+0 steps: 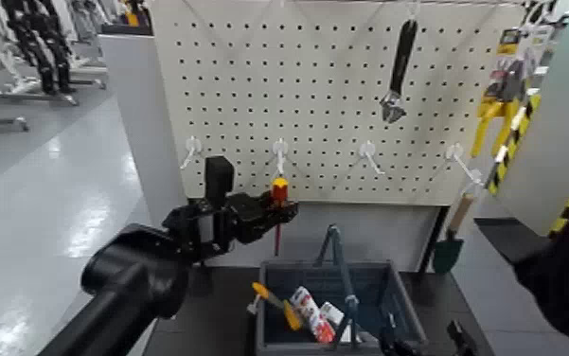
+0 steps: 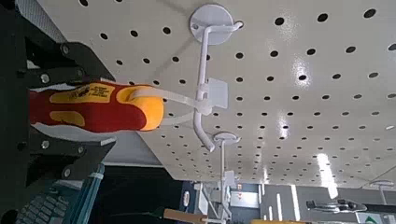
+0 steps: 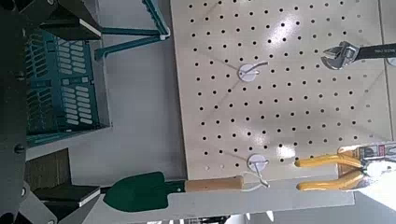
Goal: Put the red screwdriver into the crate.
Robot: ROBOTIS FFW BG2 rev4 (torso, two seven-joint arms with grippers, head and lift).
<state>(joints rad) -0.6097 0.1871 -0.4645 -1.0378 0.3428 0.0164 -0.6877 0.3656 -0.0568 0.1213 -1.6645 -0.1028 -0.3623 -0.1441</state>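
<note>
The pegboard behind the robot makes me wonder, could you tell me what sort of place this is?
Probably a workshop or robotics lab: a pegboard hung with a wrench and a trowel, and other machines parked across the polished floor.

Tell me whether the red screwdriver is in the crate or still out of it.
Out. The left end effector grips the red screwdriver by its handle at the pegboard, above the crate, shaft pointing down.
</note>
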